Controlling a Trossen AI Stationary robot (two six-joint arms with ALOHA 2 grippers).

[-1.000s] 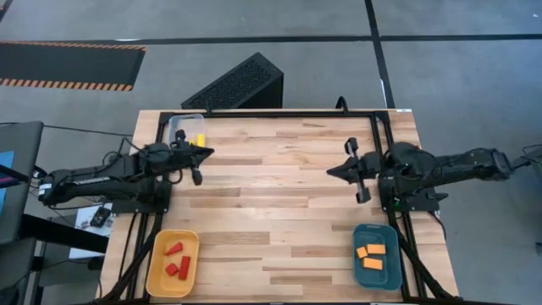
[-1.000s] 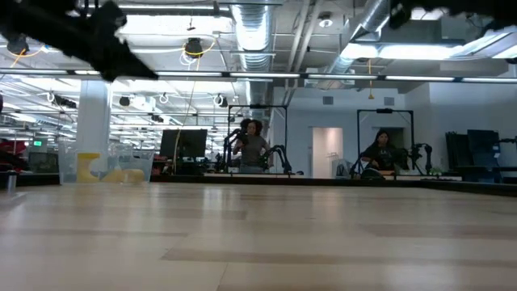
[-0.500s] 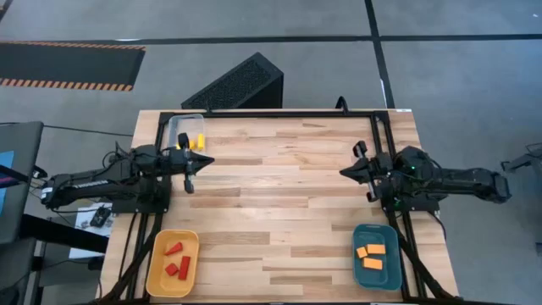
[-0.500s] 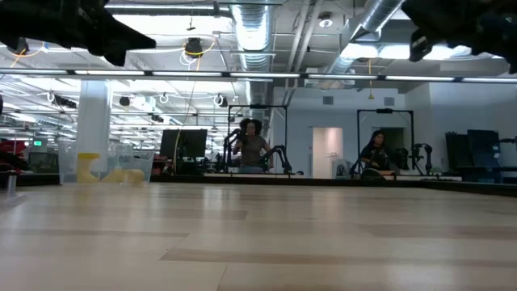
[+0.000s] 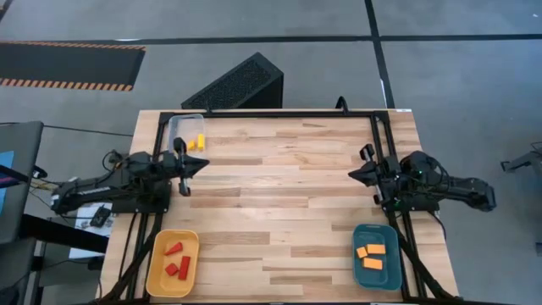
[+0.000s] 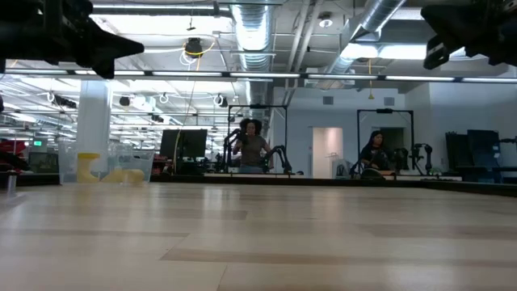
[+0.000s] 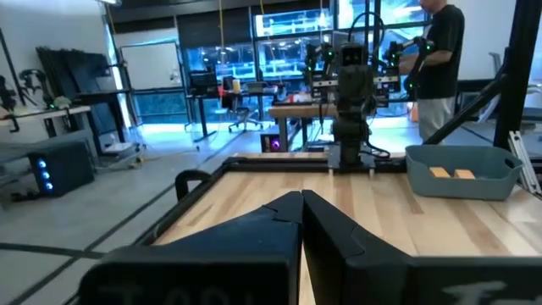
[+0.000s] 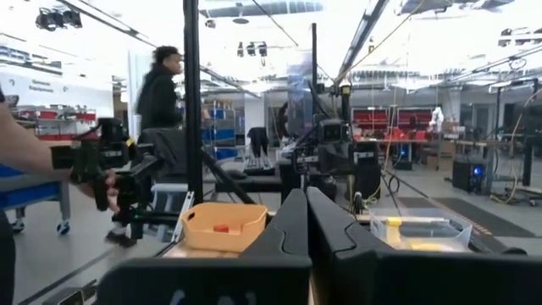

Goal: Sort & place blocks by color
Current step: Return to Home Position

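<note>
A light wooden table [image 5: 279, 212] fills the middle of the scene, and its broad centre carries nothing. The left arm [image 5: 102, 182] lies low along the left edge. The right arm [image 5: 449, 186] lies the same way along the right edge. Both point inward, toward each other, well apart. A black ribbed box [image 5: 237, 85] stands on the floor beyond the far edge.

Three trays sit at the corners. A yellow tray [image 5: 152, 288] is at the near left, a teal tray [image 5: 378, 281] at the near right, and a clear tray [image 5: 178, 125] at the far left.

The left gripper [image 5: 201, 163] hangs above the wood just on the near side of the clear tray. Its fingers [image 7: 271, 222] are pressed tip to tip with nothing between them. The right gripper [image 5: 354, 175] hangs over the right side of the table, on the far side of the teal tray. Its fingers [image 8: 284, 222] are likewise pressed together and hold nothing.

The blocks all lie inside the trays. The red blocks [image 5: 174, 249] are in the yellow tray, the orange blocks [image 5: 371, 263] in the teal tray, and the yellow blocks [image 5: 197, 141] in the clear tray. In the room behind, two people [image 6: 254, 148] show at distant benches.
</note>
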